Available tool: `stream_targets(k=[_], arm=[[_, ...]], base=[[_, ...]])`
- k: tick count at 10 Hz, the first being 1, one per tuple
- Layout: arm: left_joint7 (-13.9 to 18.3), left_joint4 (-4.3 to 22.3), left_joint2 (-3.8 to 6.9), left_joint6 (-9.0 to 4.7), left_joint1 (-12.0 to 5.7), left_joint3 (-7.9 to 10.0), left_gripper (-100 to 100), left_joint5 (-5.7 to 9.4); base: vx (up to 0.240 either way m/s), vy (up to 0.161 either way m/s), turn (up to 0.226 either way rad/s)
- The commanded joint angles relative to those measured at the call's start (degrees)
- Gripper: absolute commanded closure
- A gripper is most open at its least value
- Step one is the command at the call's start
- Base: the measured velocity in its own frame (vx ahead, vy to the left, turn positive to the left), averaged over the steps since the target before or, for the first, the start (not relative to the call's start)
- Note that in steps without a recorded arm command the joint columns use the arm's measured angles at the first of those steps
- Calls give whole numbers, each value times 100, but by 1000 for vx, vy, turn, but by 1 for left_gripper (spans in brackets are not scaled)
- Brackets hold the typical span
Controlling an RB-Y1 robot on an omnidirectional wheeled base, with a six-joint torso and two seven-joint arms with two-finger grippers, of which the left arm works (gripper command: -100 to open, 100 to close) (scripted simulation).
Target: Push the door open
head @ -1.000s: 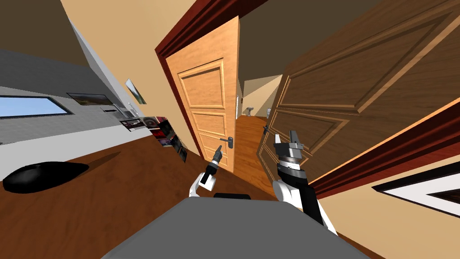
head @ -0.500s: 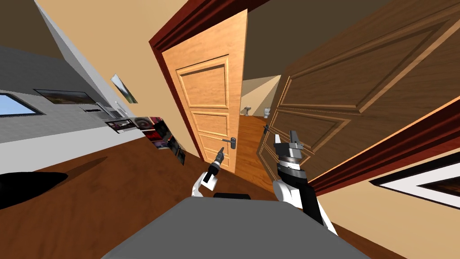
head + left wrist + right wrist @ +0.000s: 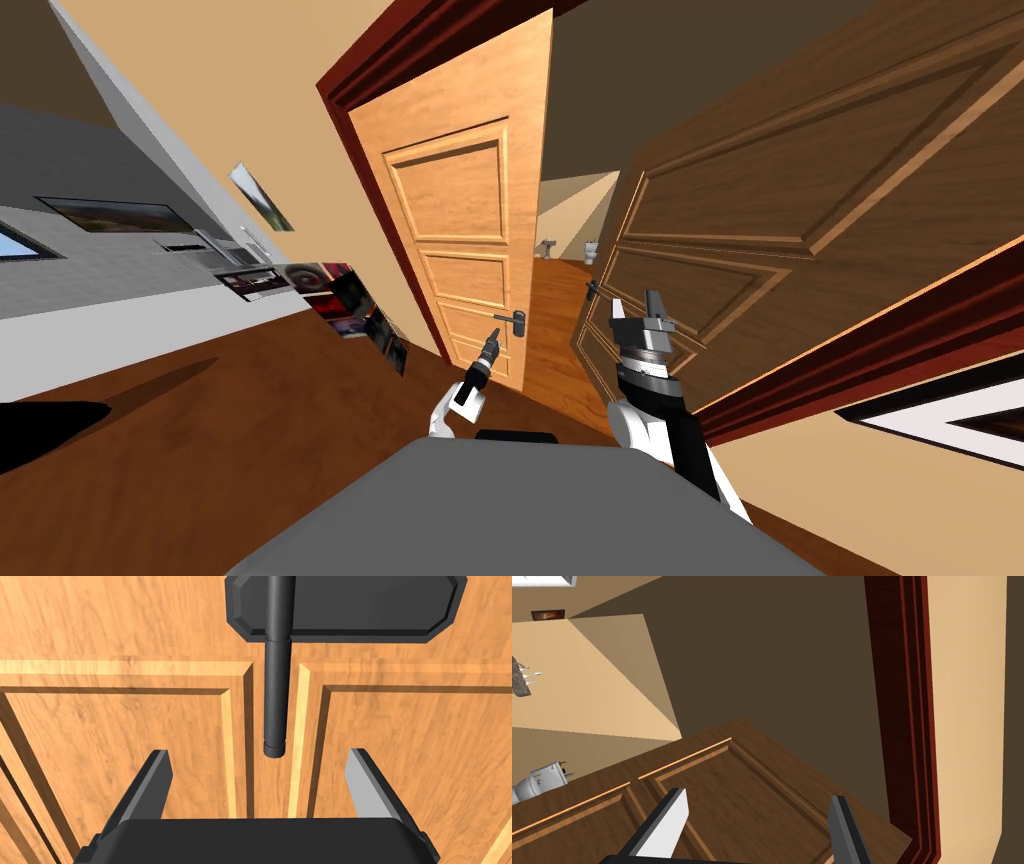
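Door [image 3: 455, 200] ajar, gap unwidened | view shifted by my own turn | left gripper [image 3: 258, 752] spread before handle [image 3: 276, 701] | right gripper [image 3: 758, 795] spread | push pending.

Even, bright light fell on the pale door [image 3: 460, 200], while the dark door [image 3: 800, 190] to the right sat in dull shade with no glare. A soft, long shadow lay across the floor [image 3: 250, 470] at the left. The wide lens tilted the scene and splayed the walls toward the corners, and the wood grain around the handle [image 3: 276, 701] looked smeared up close.
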Motion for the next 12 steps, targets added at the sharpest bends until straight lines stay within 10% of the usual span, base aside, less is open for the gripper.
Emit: stream_targets(k=[1, 8, 9, 12], arm=[[-17, 84, -28, -34, -45, 36, -100, 5], [-66, 343, -118, -129, -185, 154, -100, 23], [-66, 343, -118, -129, -185, 154, 100, 23], [-66, 343, -118, -129, -185, 154, 100, 23]], base=[[180, -70, -31], [180, -53, -25], [-9, 4, 4], [-22, 8, -2]])
